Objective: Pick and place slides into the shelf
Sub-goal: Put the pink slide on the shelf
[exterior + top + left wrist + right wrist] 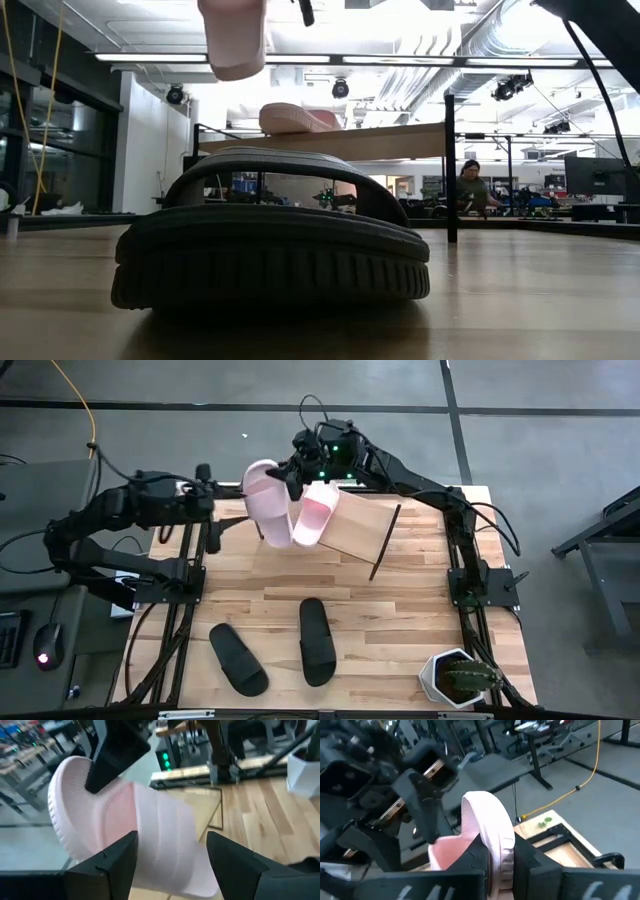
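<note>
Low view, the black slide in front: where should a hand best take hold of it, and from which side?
Probably the wide strap: it arches clear above the sole, leaving a gap for one finger. The black slide lies flat, sole down, so come from above.

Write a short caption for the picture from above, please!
Right gripper lifts a pink slide beside the shelf, where another pink slide rests.

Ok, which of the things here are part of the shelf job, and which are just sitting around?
Job: raised pink slide, gripped by the right gripper, with the open left gripper beside it; second pink slide on the shelf; one black slide; other black slide.
Lying about: potted cactus; computer mouse.
</note>
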You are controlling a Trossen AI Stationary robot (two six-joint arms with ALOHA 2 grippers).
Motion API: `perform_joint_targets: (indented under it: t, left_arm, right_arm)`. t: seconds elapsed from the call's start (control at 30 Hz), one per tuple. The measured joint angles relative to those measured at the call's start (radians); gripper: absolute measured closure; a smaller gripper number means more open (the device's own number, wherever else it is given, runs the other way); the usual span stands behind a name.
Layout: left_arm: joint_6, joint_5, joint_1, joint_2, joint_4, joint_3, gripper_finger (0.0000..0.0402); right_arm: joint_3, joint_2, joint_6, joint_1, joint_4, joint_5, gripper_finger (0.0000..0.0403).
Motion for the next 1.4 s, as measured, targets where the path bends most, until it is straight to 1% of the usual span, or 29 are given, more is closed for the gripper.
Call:
perform_joint_targets:
  t: [0.07,0.17,0.23,0.33,0.4,0.5,0.57,0.7,0.9,1.1,1.2,1.4]
  left_arm:
    - [-0.002,0.02,-0.002,-0.026,-0.013,-0.001,0.018]
    - [0.013,0.026,-0.003,-0.058,-0.001,-0.001,0.018]
    - [0.013,0.022,-0.002,-0.071,0.001,-0.001,0.0182]
    - [0.012,0.027,-0.001,-0.089,0.001,-0.001,0.0187]
    - [0.003,0.037,-0.001,-0.101,0.001,-0.001,0.0189]
    - [-0.013,0.055,-0.002,-0.114,-0.005,-0.001,0.0192]
    - [-0.015,0.064,-0.001,-0.118,-0.011,-0.001,0.0192]
    - [-0.015,0.072,-0.002,-0.123,-0.01,-0.001,0.0193]
    - [-0.015,0.07,-0.001,-0.123,-0.018,-0.001,0.0193]
    - [-0.015,0.071,-0.001,-0.123,-0.039,-0.001,0.0193]
    - [-0.015,0.069,-0.001,-0.123,-0.04,-0.001,0.0192]
    - [-0.015,0.069,-0.001,-0.123,-0.04,-0.001,0.0192]
  right_arm:
    - [0.0,0.0,0.019,-0.013,0.047,0.045,0.0386]
    - [0.002,0.004,0.043,-0.024,0.119,0.07,0.0386]
    - [-0.012,0.018,0.071,-0.026,0.196,0.061,0.0386]
    - [-0.059,0.022,0.14,-0.045,0.266,0.02,0.0386]
    - [-0.091,0.021,0.169,-0.068,0.306,0.025,0.0386]
    - [-0.127,0.021,0.207,-0.106,0.301,0.008,0.0386]
    - [-0.155,0.021,0.218,-0.119,0.311,0.019,0.0386]
    - [-0.225,0.021,0.274,-0.134,0.38,0.004,0.0386]
    - [-0.349,0.021,0.366,-0.162,0.534,0.003,0.0387]
    - [-0.407,0.021,0.376,-0.172,0.523,0.011,0.0387]
    - [-0.407,0.021,0.368,-0.174,0.492,0.014,0.0387]
    - [-0.406,0.021,0.331,-0.174,0.393,0.056,0.0387]
